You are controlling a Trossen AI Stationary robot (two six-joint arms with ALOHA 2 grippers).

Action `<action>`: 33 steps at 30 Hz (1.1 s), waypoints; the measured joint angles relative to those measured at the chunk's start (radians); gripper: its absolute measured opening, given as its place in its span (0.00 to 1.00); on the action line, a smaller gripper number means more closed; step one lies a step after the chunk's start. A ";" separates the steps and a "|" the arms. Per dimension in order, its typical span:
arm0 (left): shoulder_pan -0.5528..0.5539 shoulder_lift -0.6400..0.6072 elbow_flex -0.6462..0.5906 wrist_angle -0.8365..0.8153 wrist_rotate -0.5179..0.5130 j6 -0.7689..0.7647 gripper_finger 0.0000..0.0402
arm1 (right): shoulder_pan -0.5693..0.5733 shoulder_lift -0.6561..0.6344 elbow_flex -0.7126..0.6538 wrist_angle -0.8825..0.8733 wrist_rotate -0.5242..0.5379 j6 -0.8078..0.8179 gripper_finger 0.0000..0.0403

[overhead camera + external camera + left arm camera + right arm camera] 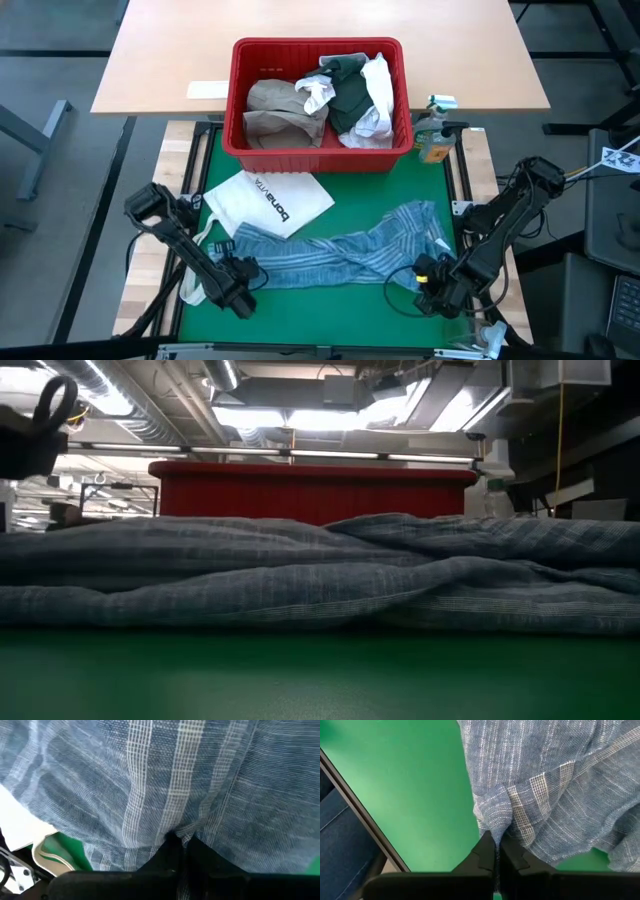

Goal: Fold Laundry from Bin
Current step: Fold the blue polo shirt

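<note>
High view: striped cloth (330,255) soft, light, limp. Left gripper (243,283) pinches 8 o'clock edge; right gripper (428,285) pinches 4 o'clock edge; corners grip best.

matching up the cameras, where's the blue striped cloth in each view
High: blue-striped cloth lies across the near mat between both pincers.
Low: it fills the middle, before the red bin.
Left wrist: fills the picture.
Right wrist: upper right.
Shared landmark: green mat.
</note>
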 joint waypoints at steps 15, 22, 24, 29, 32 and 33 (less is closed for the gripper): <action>0.026 0.002 0.000 -0.005 0.118 -0.071 0.28 | 0.000 0.000 0.000 -0.012 -0.025 -0.005 0.32; 0.026 -0.109 0.019 -0.006 0.100 -0.052 0.27 | 0.000 -0.003 0.053 -0.011 -0.062 -0.079 0.32; 0.026 -0.148 0.019 -0.008 0.096 -0.050 0.26 | -0.002 -0.005 0.085 -0.009 -0.018 -0.147 0.32; 0.026 -0.226 0.019 -0.007 0.096 -0.026 0.23 | -0.049 -0.005 0.135 -0.007 0.147 -0.292 0.32; 0.027 -0.258 0.019 -0.006 0.076 -0.026 0.22 | -0.102 -0.005 0.137 0.003 0.200 -0.359 0.32; 0.027 -0.265 0.019 -0.005 0.060 -0.026 0.22 | -0.124 -0.005 0.137 0.005 0.204 -0.382 0.32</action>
